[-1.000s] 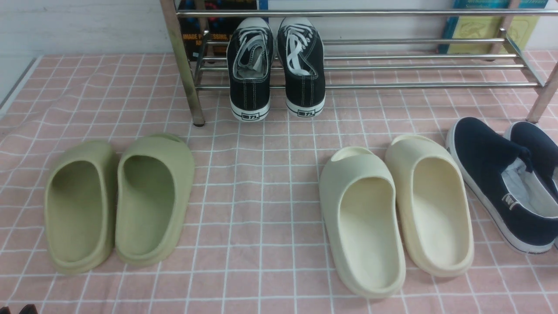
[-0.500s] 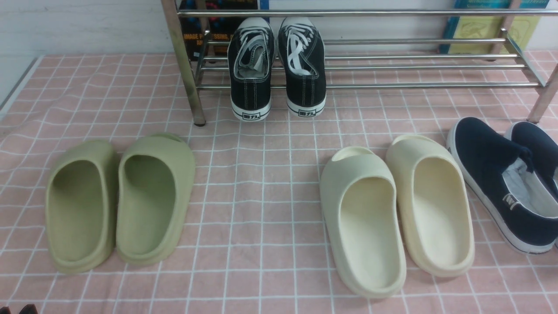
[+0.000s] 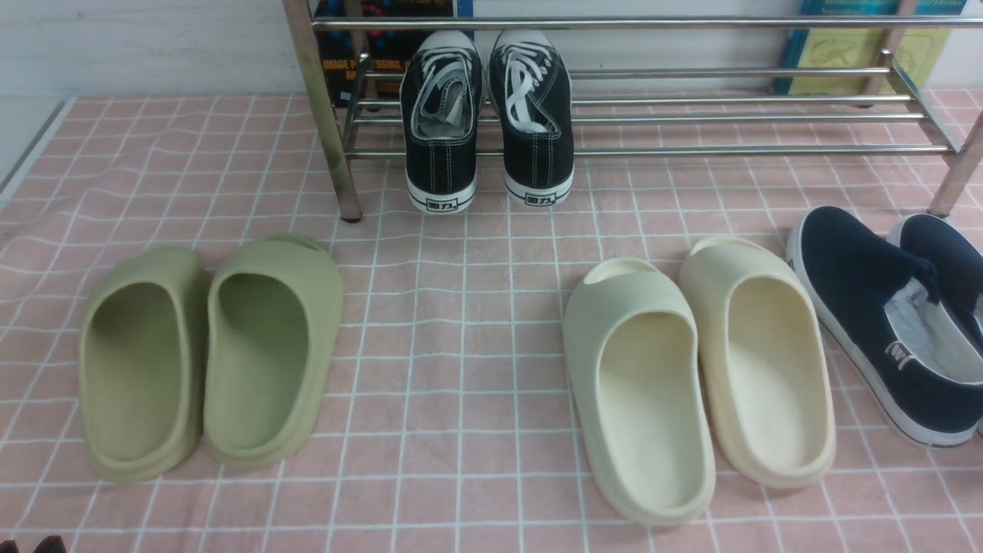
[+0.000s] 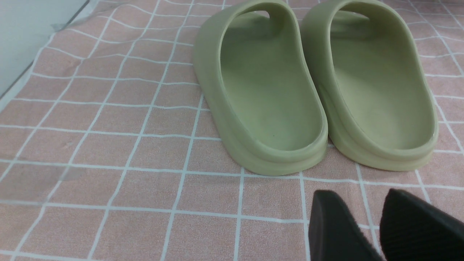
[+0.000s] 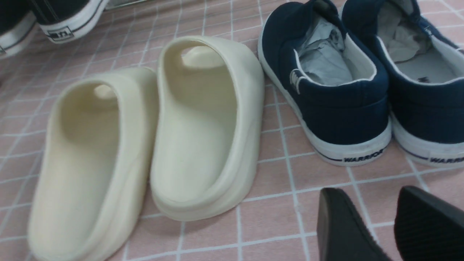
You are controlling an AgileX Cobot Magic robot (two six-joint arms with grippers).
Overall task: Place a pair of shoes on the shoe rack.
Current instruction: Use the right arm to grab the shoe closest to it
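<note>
Two navy slip-on shoes sit side by side on the pink checked cloth at the right edge, one (image 3: 875, 307) fully seen, the other (image 3: 948, 261) cut off by the frame. The right wrist view shows their heels, the nearer one (image 5: 326, 83) and its mate (image 5: 420, 72). The silver shoe rack (image 3: 691, 150) stands at the back. My right gripper (image 5: 366, 203) is open and empty, just short of the navy heels. My left gripper (image 4: 357, 203) is open and empty, just short of the green slides' heels.
Black lace-up sneakers (image 3: 488, 115) stand on the rack's left part. Green slides (image 3: 207, 353) lie at the left, cream slides (image 3: 691, 369) at the centre right, close beside the navy shoes. Books lean behind the rack. The cloth's left edge (image 3: 31, 153) meets a wall.
</note>
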